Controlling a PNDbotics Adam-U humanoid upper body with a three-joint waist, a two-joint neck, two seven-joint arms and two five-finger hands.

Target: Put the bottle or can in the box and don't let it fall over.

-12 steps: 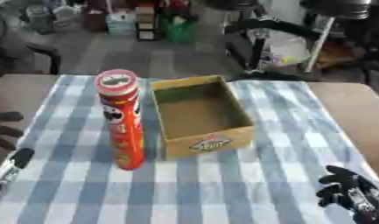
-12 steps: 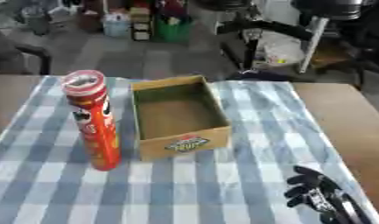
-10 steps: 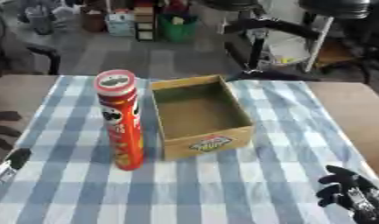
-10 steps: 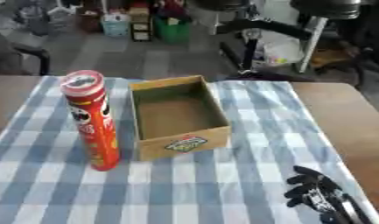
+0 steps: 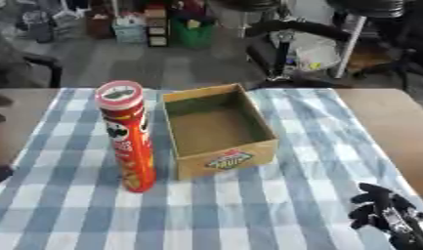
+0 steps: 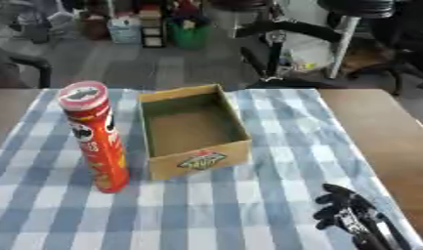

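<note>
You have one tall red cylindrical snack can (image 5: 129,139) with a pale round lid, and one open-topped brown cardboard box (image 5: 216,129) with a red and green logo on its near wall. Take the box as your landmark. The can stands upright just to the left of the box, near its front left corner, close beside it; whether the two touch cannot be told. Nothing lies inside the box. Both sit on one blue and white checked tablecloth (image 5: 248,205), which covers a brown table (image 5: 385,122) whose bare top shows to the right of the box.

Your right hand (image 6: 347,217) shows in front of the box and well to its right, at the lower corner, well apart from both box and can. Its dark fingers are relaxed and spread, holding nothing; the wrist is cut off by the picture's edge.

Your left hand just shows its dark fingertips at the left edge of the left eye view. Behind the box, past the far table edge, the floor is cluttered with dark chairs and stands that are too blurred to make out.
</note>
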